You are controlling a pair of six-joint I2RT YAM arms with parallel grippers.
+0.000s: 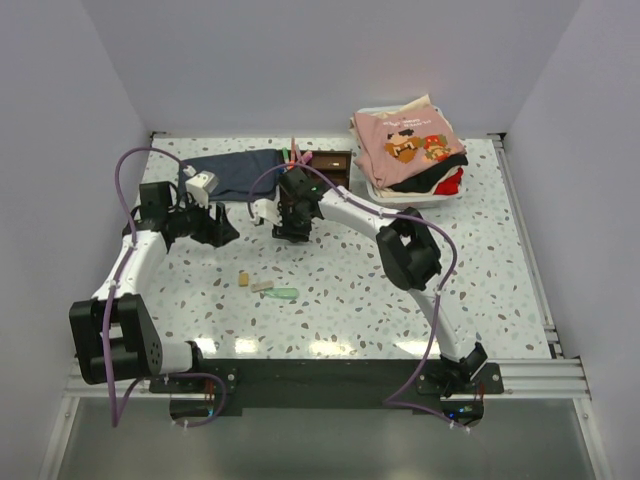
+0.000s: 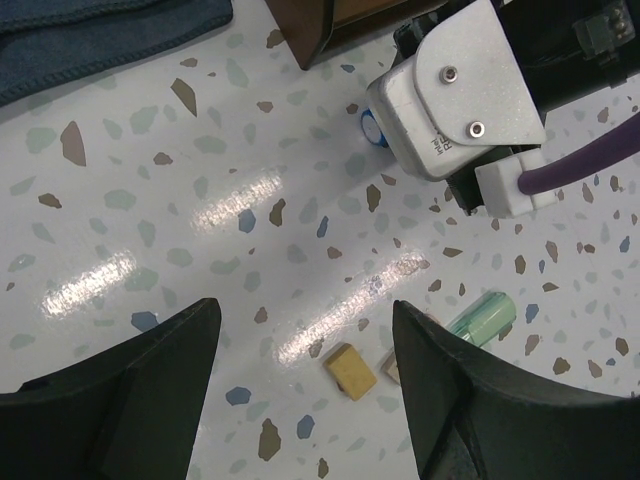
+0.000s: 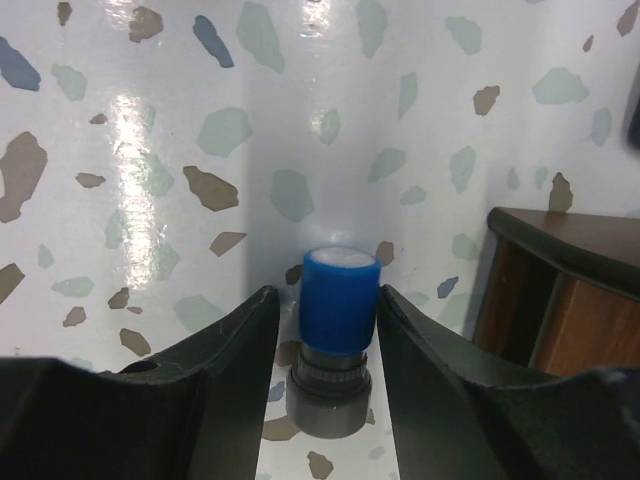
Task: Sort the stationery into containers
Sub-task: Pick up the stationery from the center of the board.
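Observation:
A tiny blue-capped bottle [image 3: 338, 300] lies on its side on the table between my right gripper's [image 3: 328, 295] fingers. The right finger touches its cap, and a thin gap shows at the left finger. The dark brown wooden organiser [image 3: 560, 290] stands just to its right and also shows in the top view [image 1: 331, 162]. My left gripper [image 2: 305, 320] is open and empty above a tan eraser [image 2: 350, 370]. A pale eraser [image 2: 388, 366] and a pale green tube [image 2: 483, 316] lie beside it, partly behind the right finger. These three lie mid-table in the top view [image 1: 262, 286].
A dark blue folded cloth [image 1: 235, 172] lies at the back left, next to the organiser. A white bin with pink clothes [image 1: 410, 150] stands at the back right. The two grippers are close together near the table's back middle.

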